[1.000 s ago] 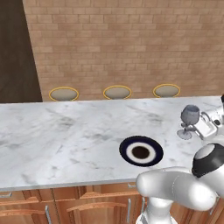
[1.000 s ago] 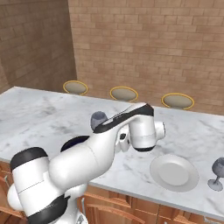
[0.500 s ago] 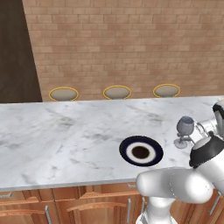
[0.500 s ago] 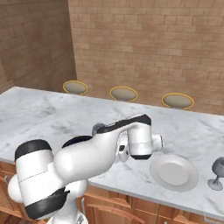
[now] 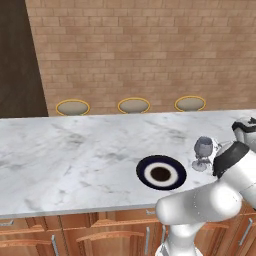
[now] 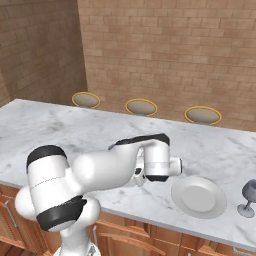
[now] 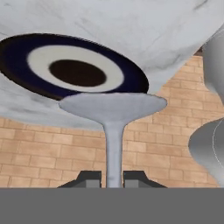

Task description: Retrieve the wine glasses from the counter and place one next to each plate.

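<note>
1. Your two-finger gripper is clamping the thin stem of a translucent bluish-grey stemmed wine glass, the dark tips pinching it from both sides in the hand view.
2. That glass is sitting just beside the round dark navy plate with a white ring on the long veined marble island top; whether its foot is touching the marble, you cannot tell.
3. If you are letting go while it is tilted, it is likely tipping onto the plate.
4. Pulling back carelessly is risking a knock against the stem.
5. A second identical glass is standing near the plain white round plate, close to the edge.
</note>
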Controlling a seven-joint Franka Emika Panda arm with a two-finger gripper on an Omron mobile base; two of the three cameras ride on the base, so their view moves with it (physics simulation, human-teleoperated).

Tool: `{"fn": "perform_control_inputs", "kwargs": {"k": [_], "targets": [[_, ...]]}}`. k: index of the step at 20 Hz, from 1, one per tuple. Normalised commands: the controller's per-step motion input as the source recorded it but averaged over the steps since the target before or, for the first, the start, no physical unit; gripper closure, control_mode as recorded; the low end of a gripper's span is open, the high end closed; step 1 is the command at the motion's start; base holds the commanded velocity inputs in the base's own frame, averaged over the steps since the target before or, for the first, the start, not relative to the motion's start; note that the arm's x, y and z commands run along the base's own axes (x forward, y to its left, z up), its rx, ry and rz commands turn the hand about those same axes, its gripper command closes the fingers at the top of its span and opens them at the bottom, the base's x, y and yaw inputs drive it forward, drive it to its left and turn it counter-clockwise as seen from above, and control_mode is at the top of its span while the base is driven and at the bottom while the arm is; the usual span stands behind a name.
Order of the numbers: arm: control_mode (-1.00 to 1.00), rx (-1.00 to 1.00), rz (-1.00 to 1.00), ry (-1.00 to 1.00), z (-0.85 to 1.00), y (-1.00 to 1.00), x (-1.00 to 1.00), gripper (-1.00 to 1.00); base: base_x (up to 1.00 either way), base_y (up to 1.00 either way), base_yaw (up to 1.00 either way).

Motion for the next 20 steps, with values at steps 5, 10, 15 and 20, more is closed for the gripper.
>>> {"fn": "perform_control_inputs", "kwargs": {"k": [5,10,15,20], "targets": [[-1.0,0.0,-0.01,0.0,-0.18,0.0,0.15,1.0,0.0,0.0,0.0],[-1.0,0.0,0.0,0.0,-0.14,0.0,0.1,1.0,0.0,0.0,0.0],[-1.0,0.0,0.0,0.0,-0.19,0.0,0.11,1.0,0.0,0.0,0.0],[-1.0,0.0,0.0,0.0,-0.2,-0.02,0.11,1.0,0.0,0.0,0.0]]}}
